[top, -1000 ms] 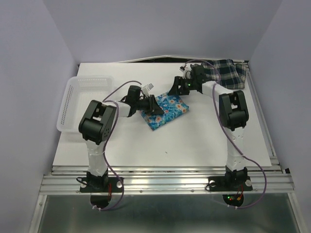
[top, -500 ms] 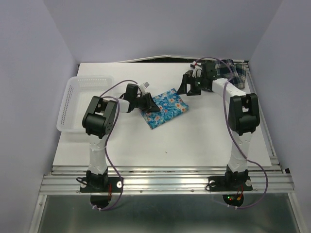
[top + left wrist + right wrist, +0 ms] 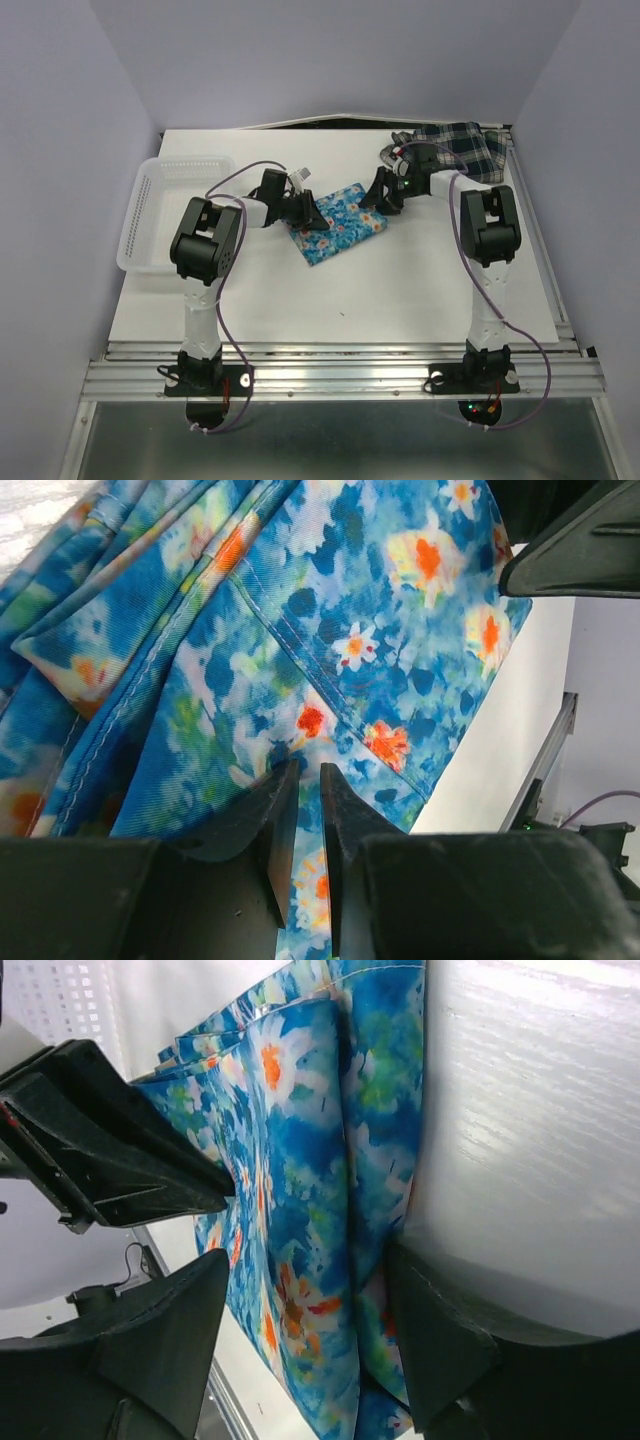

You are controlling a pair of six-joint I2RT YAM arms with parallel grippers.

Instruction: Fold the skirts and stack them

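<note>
Since the frame half a second earlier, the right gripper (image 3: 305,1270) has moved a short way at the right edge of the floral skirt (image 3: 340,222). Its fingers (image 3: 150,1350) stand spread wide, straddling the layered cloth edge without gripping it. The left gripper (image 3: 307,775) sits at the skirt's opposite corner. Its fingers (image 3: 275,830) are drawn almost together, tips on the fabric, and whether a fold is pinched cannot be determined.

Progress, as judged: the floral skirt lies mid-table as a compact folded rectangle (possibly receiving a last adjustment). The plaid skirt (image 3: 460,140) lies bunched at the far right corner, unfolded. Folding it and stacking both remain.

Limits of view: the right arm covers part of the plaid skirt, neither wrist camera shows it, and the number of floral layers is not countable.
</note>
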